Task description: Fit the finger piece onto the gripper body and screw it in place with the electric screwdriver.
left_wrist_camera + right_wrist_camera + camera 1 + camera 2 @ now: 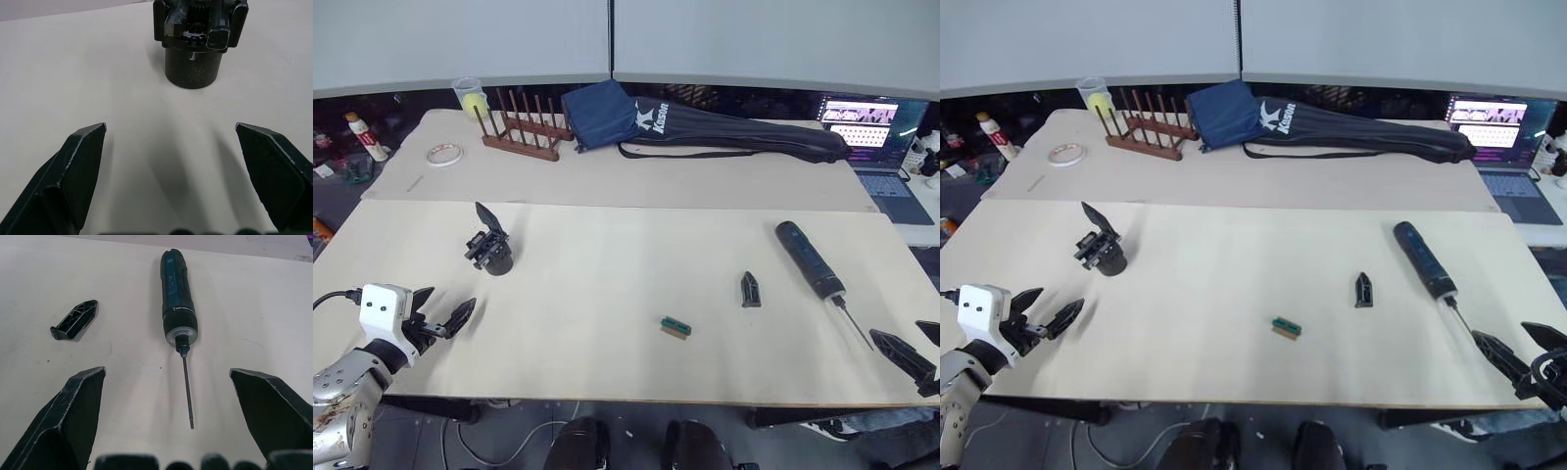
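Right end effector (1516, 358): two black fingers spread wide, empty, low over the pale wooden tabletop (607, 294) at its near right corner. Straight ahead lies the electric screwdriver (175, 293), a thick blue-black cylinder; its long axis runs away from this end effector, thin metal bit pointing back toward it, tip between the open fingers.

Finger piece (750, 290): small black plastic wedge, flat on the tabletop, just left of the screwdriver, nearer the right arm.

Left end effector (438, 318): fingers wide, empty, at the near left edge. Gripper body (489, 249), a chunky black linkage block with one pointed finger, stands just ahead of it.

The right wrist view shows the wedge's ribbed hollow side; the head views show both arms' reach.
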